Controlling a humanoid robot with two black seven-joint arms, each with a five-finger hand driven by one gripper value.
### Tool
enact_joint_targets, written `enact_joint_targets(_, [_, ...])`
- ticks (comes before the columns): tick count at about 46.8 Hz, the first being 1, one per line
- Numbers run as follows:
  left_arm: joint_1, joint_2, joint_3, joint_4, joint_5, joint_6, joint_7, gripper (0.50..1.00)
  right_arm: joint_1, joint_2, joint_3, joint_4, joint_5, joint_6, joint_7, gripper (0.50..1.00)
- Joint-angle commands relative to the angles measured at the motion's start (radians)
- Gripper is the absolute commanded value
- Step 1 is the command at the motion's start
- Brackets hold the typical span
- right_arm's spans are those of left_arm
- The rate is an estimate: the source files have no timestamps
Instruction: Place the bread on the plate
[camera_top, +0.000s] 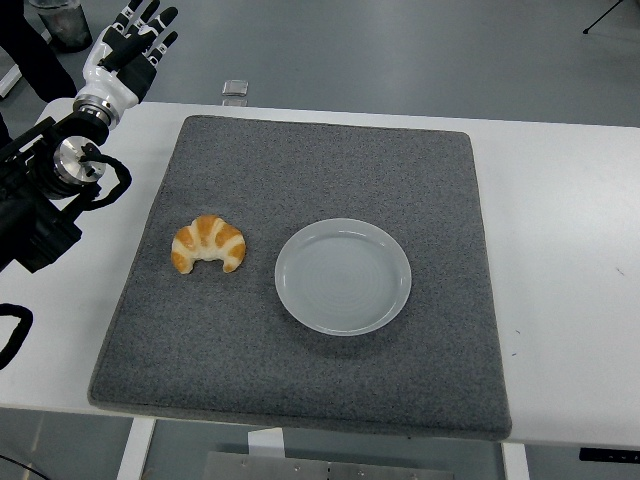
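My left hand (127, 52): raised past the worktop's (560, 250) far left corner, fingers spread, holding nothing. Bread (208, 243): a croissant lying on the grey mat (320, 160), just left of the plate (343, 276), not touching it. Plate: bare, mid-mat.

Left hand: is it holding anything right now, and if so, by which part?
Nothing is held. The left hand is at the table's far left corner with fingers spread, well away from the croissant, which lies on the grey mat beside the plate.
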Motion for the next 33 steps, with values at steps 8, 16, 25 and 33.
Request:
enact_joint_targets(8, [-0.012, 0.020, 0.032, 0.007, 0.032, -0.010, 0.000, 1.000, 0.000, 0.000, 0.000, 0.000, 0.000, 0.000, 0.000, 0.954])
enact_joint_targets(16, [-0.030, 0.036, 0.064, -0.001, 0.080, -0.009, 0.020, 1.000, 0.000, 0.000, 0.000, 0.000, 0.000, 0.000, 0.000, 0.952])
enact_joint_targets(25, [-0.107, 0.089, 0.248, -0.019, 0.087, -0.010, 0.103, 1.000, 0.000, 0.000, 0.000, 0.000, 0.000, 0.000, 0.000, 0.952])
enact_joint_targets(33, [-0.179, 0.141, 0.447, -0.078, 0.087, -0.053, 0.110, 0.999, 0.000, 0.000, 0.000, 0.000, 0.000, 0.000, 0.000, 0.952])
